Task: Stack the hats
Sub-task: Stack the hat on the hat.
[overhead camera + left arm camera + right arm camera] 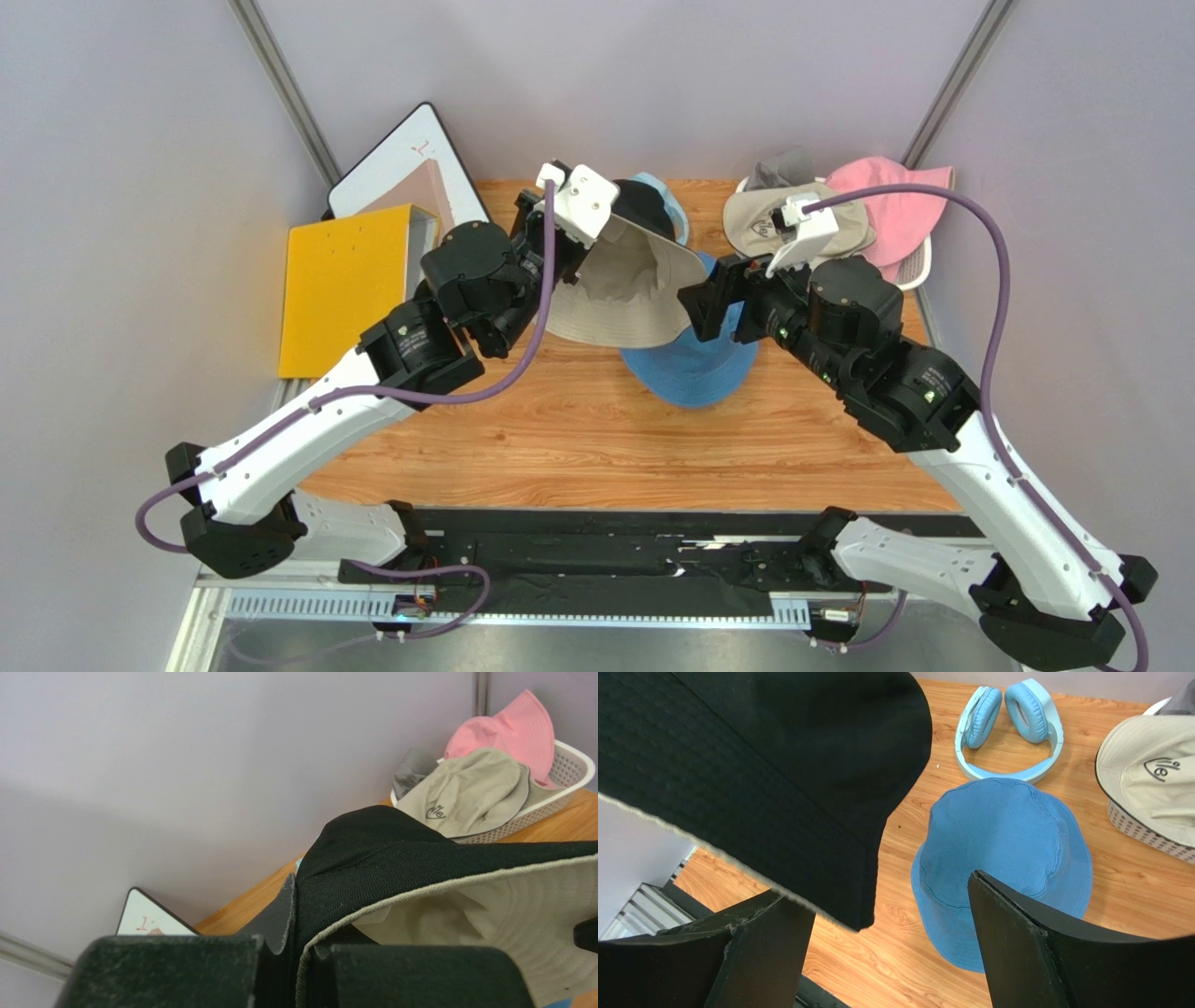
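Top view, left claw point(558, 266): clamped on the brim of the black hat point(631, 287), which hangs tilted above the bench point(561, 434) with its pale lining showing.
Top view, blue hat point(694, 371): crown up on the bench, partly under the black hat; judged to be the base of the stack.
Top view, right claw point(701, 311): beside the black hat's free brim, over the blue hat.
Top view, basket point(919, 266): far right corner; holds the beige hat point(765, 217), pink hat point(898, 210) and grey hat point(779, 171), none yet stacked.
Left wrist, grip: fingers together on the brim edge, pinching black cloth and pale lining; held by one edge, the hat droops open.
Right wrist, right claw: jaws wide apart with nothing between them; the black brim hangs just by one finger and the blue hat lies below.
Right wrist, headphones point(1011, 721): beyond the blue hat, right up against it.
Judgement: the black hat needs lowering onto the blue crown; a one-sided hold may land it skewed.
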You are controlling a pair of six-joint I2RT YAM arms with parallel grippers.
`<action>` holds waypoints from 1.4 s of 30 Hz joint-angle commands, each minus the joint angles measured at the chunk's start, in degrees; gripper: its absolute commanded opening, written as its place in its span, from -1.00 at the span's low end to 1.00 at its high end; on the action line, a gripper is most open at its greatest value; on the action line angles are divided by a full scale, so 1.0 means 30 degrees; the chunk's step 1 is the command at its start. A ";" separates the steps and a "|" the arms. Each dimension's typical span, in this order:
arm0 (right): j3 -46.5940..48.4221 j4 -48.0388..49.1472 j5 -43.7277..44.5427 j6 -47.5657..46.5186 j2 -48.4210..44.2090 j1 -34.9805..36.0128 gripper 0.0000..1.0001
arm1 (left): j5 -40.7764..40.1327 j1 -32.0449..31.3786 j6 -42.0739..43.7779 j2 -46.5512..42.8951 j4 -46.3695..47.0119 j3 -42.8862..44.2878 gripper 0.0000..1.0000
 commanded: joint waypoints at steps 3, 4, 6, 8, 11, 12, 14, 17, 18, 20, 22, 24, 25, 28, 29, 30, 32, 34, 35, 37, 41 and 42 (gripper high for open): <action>-0.0393 0.2468 -0.0163 -0.1795 0.0005 -0.0050 0.58 | 0.1181 -0.0012 -0.1623 -0.0646 -0.0814 0.1127 -1.00; -0.0452 0.2817 -0.0600 -0.1854 0.0064 -0.0021 0.54 | 0.1239 -0.0012 -0.1681 -0.0617 -0.0844 0.1214 -1.00; -0.0657 0.3200 -0.0838 -0.1914 0.0152 -0.0021 0.28 | 0.1357 0.0017 -0.1740 -0.0412 -0.0873 0.1361 -1.00; -0.0832 0.3728 -0.0810 -0.2205 0.0065 -0.0021 -0.04 | 0.1444 -0.0012 -0.1595 -0.0149 -0.0786 0.1595 -1.00; -0.0833 0.4168 0.0154 -0.2819 -0.0052 -0.0021 -0.63 | 0.1590 0.0104 -0.1331 0.0494 -0.0640 0.2151 -1.00; -0.0717 0.4226 0.0476 -0.2996 -0.0053 -0.0021 -0.75 | 0.1765 0.0395 -0.1330 0.0671 -0.0465 0.2443 -1.00; -0.0599 0.4461 0.1647 -0.3638 0.0005 -0.0021 -1.00 | 0.2522 0.0951 -0.1796 0.1284 0.0353 0.2446 -1.00; -0.0044 0.4520 0.3609 -0.4430 0.0414 -0.0021 -1.00 | 0.4425 0.2270 -0.3027 0.2690 0.0270 0.3760 -1.00; 0.0103 0.4549 0.4195 -0.4868 0.0532 -0.0021 -1.00 | 0.4723 0.2708 -0.3204 0.3129 -0.0108 0.4750 -1.00; 0.0747 0.4725 0.5720 -0.5629 0.1115 -0.0196 -1.00 | 0.5861 0.3091 -0.3731 0.4501 -0.0635 0.5780 -1.00; 0.1767 0.4841 0.6684 -0.5752 0.1731 -0.0837 -1.00 | 0.6511 0.3677 -0.3966 0.6053 -0.0960 0.7567 -1.00; 0.2415 0.5017 0.7535 -0.6744 0.2520 -0.1568 -1.00 | 0.6512 0.4116 -0.3734 0.7084 -0.0757 0.8912 -1.00; 0.2651 0.5308 0.7801 -0.7009 0.2728 -0.1777 -1.00 | 0.6629 0.4264 -0.3530 0.7901 -0.0611 0.9239 -1.00; 0.3151 0.6214 0.8824 -0.7799 0.3111 -0.2450 -1.00 | 0.7097 0.4820 -0.3410 0.9017 0.0647 0.9740 -1.00; 0.3035 0.6509 0.9032 -0.7976 0.3140 -0.2598 -1.00 | 0.7563 0.4938 -0.3439 0.9283 0.1288 0.9799 -1.00; 0.2831 0.6889 0.9730 -0.8181 0.3083 -0.2744 -1.00 | 0.7742 0.5287 -0.3556 0.9576 0.1527 0.9973 -1.00; 0.2159 0.8615 1.0641 -0.9088 0.2995 -0.2775 -1.00 | 0.8268 0.5699 -0.4403 1.0659 0.1529 1.0412 -0.77; 0.1075 1.0223 1.1844 -0.9791 0.2848 -0.2775 -1.00 | 0.8969 0.6197 -0.5309 1.1595 0.1500 1.0853 -0.62; 0.0839 1.0494 1.2021 -0.9881 0.2848 -0.2804 -1.00 | 0.9293 0.6315 -0.5460 1.1862 0.1674 1.0883 -0.48; -0.0068 1.1428 1.2024 -0.9912 0.2732 -0.2804 -1.00 | 0.9676 0.6462 -0.5549 1.2446 0.1967 1.0766 -0.25; -0.0892 1.2751 1.1935 -1.0349 0.3021 -0.2775 -1.00 | 1.0495 0.6696 -0.5840 1.3532 0.2380 1.1057 0.18; -0.0863 1.2781 1.1993 -1.0409 0.3140 -0.2775 -1.00 | 1.0700 0.6871 -0.6045 1.3737 0.2292 1.1291 0.24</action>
